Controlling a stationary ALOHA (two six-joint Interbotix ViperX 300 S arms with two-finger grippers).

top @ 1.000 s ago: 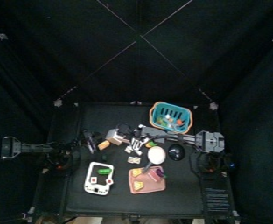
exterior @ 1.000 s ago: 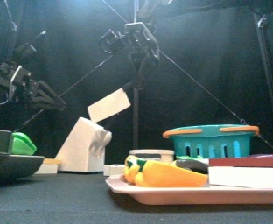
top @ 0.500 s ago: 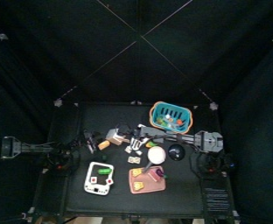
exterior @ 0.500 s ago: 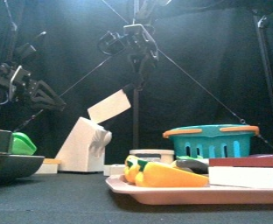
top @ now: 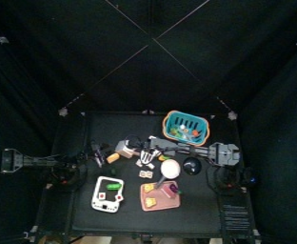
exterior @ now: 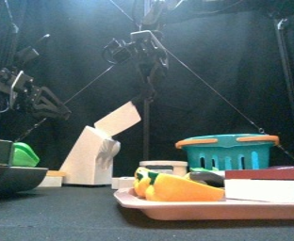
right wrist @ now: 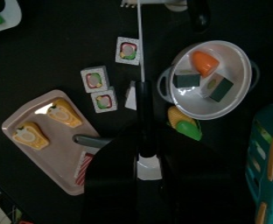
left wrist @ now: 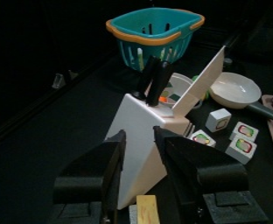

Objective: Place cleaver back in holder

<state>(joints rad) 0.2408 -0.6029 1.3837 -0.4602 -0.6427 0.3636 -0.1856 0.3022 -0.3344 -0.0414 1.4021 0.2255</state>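
Right gripper [right wrist: 142,163] clenches the cleaver [exterior: 118,116] by its handle, three o'clock of the holder [exterior: 93,155]. It looks stiff and blade-heavy (slick plastic), so grip there. Left gripper [left wrist: 139,145] gapes empty around eight o'clock.

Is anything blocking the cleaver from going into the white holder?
Nothing visible does. The cleaver, gripped by the right end effector, has its blade at the holder's top slot, with no object between them.
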